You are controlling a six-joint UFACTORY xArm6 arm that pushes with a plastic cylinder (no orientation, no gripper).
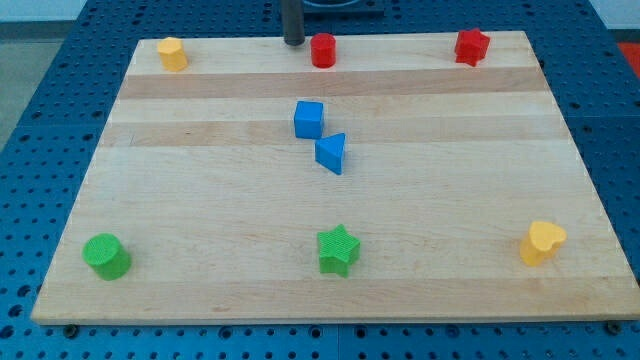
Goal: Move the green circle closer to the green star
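A wooden desk (200, 120) fills the view, sitting on a blue perforated base. The arm carries no gripper, so there is nothing to be apart, together or clamped; it ends in a dark rod, and my tip (293, 43) rests at the view's top edge, just left of a red cylinder (322, 50). The green circle (106, 256) stands near the view's bottom-left corner. The green star (338, 250) stands at the bottom centre, well apart from it, with bare wood between them. Also present are a yellow block (172, 54) at top left, a red star-like block (471, 46) at top right, a blue cube (309, 119) touching or nearly touching a blue triangle (332, 153) mid-board, and a yellow heart (542, 242) at bottom right. Risks, as I judge them: the tip must cross the whole board, and a straight path could clip the blue pair. The circle sits close to the left and bottom edges, so contact on the wrong side could push it off. An off-centre push may let the round block roll aside, and overshooting could knock the star away.
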